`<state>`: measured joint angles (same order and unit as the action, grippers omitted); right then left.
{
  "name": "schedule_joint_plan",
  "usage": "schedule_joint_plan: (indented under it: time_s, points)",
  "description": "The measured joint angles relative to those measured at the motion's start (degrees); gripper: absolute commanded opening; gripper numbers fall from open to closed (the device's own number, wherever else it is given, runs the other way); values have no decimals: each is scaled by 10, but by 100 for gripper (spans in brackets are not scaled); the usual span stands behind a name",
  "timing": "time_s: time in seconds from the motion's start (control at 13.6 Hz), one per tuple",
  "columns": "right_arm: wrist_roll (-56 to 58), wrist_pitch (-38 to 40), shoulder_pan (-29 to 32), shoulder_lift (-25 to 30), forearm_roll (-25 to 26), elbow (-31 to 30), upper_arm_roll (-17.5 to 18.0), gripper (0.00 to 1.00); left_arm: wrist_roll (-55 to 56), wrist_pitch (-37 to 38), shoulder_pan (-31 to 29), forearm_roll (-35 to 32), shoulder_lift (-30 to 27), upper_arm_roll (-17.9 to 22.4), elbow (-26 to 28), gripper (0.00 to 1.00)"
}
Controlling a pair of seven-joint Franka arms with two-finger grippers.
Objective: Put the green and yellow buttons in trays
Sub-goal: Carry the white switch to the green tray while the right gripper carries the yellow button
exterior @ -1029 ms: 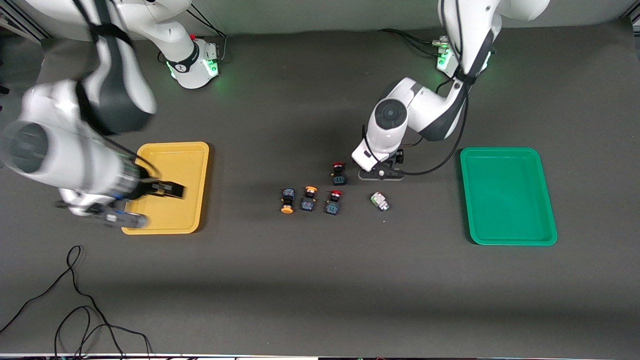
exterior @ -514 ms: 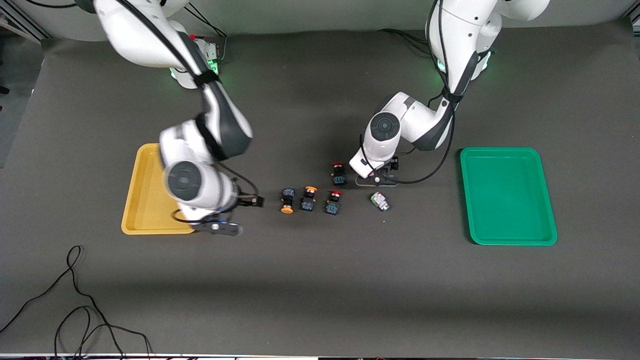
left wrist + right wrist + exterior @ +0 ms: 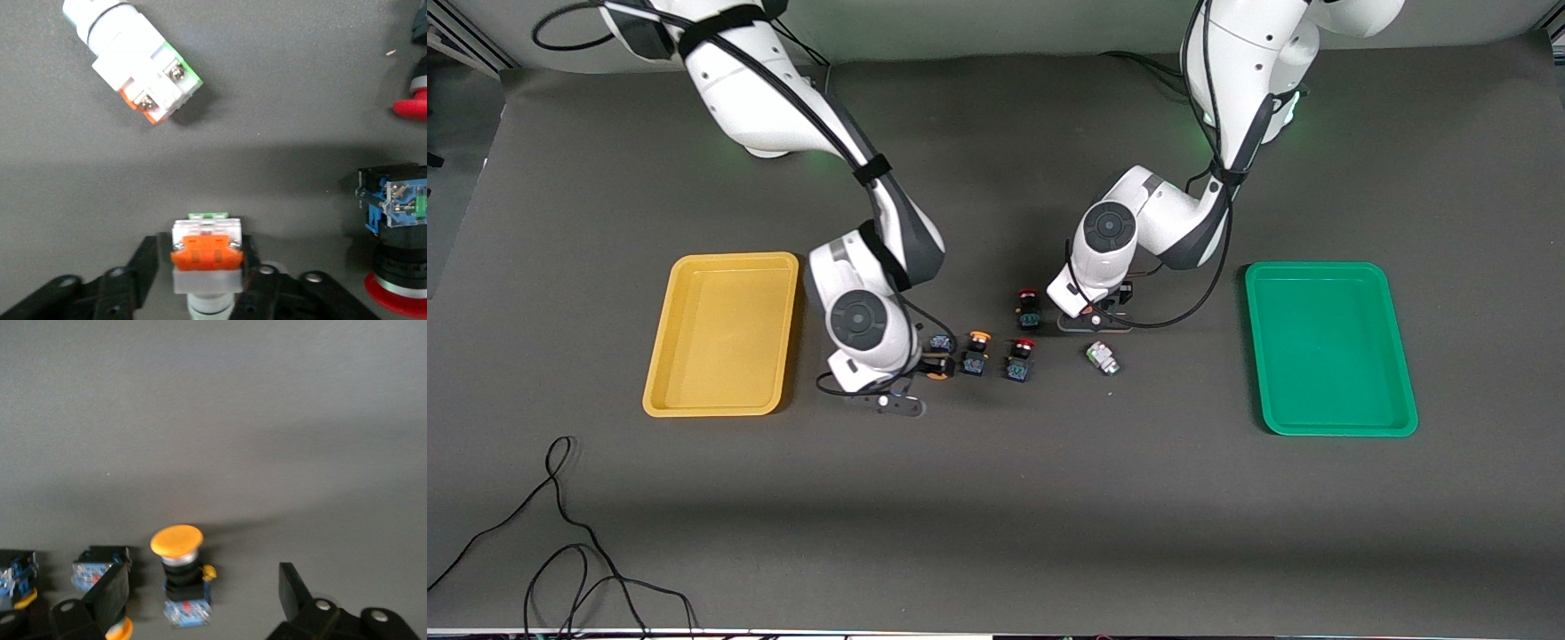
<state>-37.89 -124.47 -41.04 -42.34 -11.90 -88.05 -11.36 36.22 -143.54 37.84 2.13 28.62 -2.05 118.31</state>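
Note:
My left gripper is closing on a whitish button with an orange patch, low over the table. The green-tinted whitish button lies loose beside it. My right gripper is open, its fingers on either side of a yellow-capped button without touching it. The second yellow-capped button lies next to it. The yellow tray at the right arm's end and the green tray at the left arm's end hold nothing.
Two red-capped switches lie among the buttons, one in the row and one next to my left gripper; both show in the left wrist view. A black cable loops nearest the front camera, toward the right arm's end.
My right arm has swung from over the yellow tray to the row of buttons, and its open gripper now frames the end yellow-capped one. My left arm has barely shifted.

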Motion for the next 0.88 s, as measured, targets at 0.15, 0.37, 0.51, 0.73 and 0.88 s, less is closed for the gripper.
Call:
schedule_joint_plan:
  time_s: [0.15,0.37,0.51,0.73,0.88]
  points:
    - [-10,-31,-10,-26,-8,0,0,100,4,1,0,1,0,0,-3,10]
    - [-12,-51,-12,-45,-13,-2,0,0,7,45,-11,6,-9,3,-21,10]
    - [-21,-59,-14,-46,-14,-9,0,0,-2,115,-35,29,-34,4,-55,10]
    - [-42,-62,-15,-39,-15,-8,-1,0,-35,234,-79,61,-99,6,-105,10]
    - [-41,-49,-14,-24,-15,-7,-9,0,-45,296,-107,63,-145,8,-124,10]
